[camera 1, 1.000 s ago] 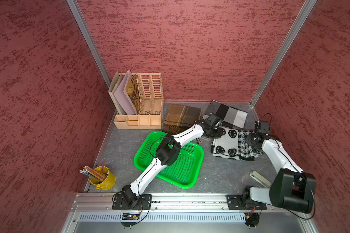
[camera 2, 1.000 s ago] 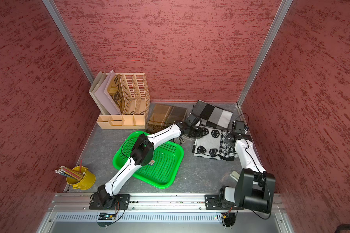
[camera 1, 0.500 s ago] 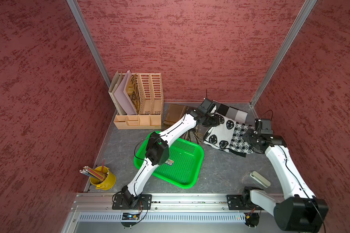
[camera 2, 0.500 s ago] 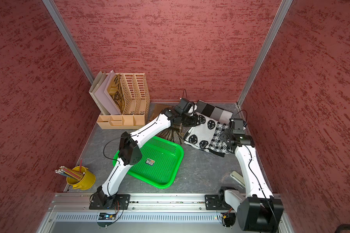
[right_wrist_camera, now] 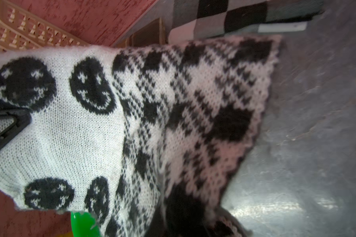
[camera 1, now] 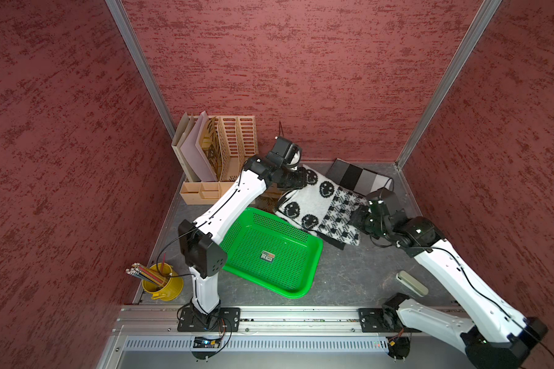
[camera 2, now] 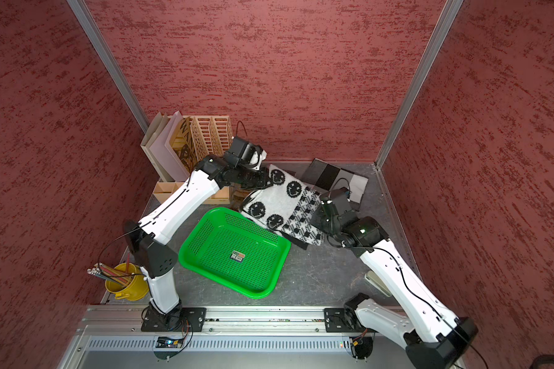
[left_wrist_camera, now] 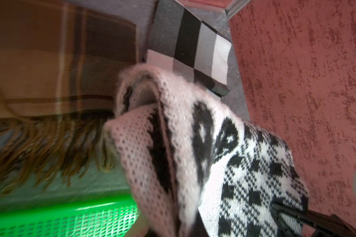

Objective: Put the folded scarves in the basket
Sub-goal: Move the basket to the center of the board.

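Grey table (camera 1: 349, 281): black-and-white knitted folded scarf (camera 1: 317, 204), clamped endwise by left jaws and right jaws, spans between them just beyond the far-right rim of green mesh plastic basket (camera 1: 288, 278).

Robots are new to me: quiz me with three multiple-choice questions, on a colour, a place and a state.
1. The basket is: A tan B green C grey
2. Where is the yellow pencil cup? A front, beside the left arm B in the basket C back corner
3. The smiley scarf is: A in the basket B flat on the table C held up by both grippers
Answers: B, bright green mesh; A, beside that arm's base; C, left gripper and right gripper pinch opposite ends.
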You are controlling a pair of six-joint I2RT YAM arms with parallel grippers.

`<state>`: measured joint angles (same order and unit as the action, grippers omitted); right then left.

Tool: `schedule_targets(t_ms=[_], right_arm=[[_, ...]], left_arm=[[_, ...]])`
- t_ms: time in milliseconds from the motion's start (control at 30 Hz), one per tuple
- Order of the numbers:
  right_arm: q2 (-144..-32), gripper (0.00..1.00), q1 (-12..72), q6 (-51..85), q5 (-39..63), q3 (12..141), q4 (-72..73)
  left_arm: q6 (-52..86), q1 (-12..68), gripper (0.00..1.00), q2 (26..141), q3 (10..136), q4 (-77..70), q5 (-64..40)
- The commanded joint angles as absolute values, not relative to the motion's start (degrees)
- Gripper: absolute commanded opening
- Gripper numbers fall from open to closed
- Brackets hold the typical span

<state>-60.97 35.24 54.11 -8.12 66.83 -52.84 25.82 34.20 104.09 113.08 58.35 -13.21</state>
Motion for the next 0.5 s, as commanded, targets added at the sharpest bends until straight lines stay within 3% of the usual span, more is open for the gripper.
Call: schedule_targets(t_ms=[0,267,467], right_arm=[[-64.20,0.00,44.89,60.93,-13.90,69.44,-51.18],[-76.47,0.00,59.72,65.60,-17.75,72.56,-44.15],[-82.72,0.00,63.42,67.12,-16.06,73.25,-40.13]], left_arm=[[23.41,32.07,0.00,97.20,105.57,59.16,-10.24],[22.20,25.29,0.00,83.52,86.48,59.98,-5.75],[21.38,21.19,0.00,80.69,78.22,58.20,-3.17]])
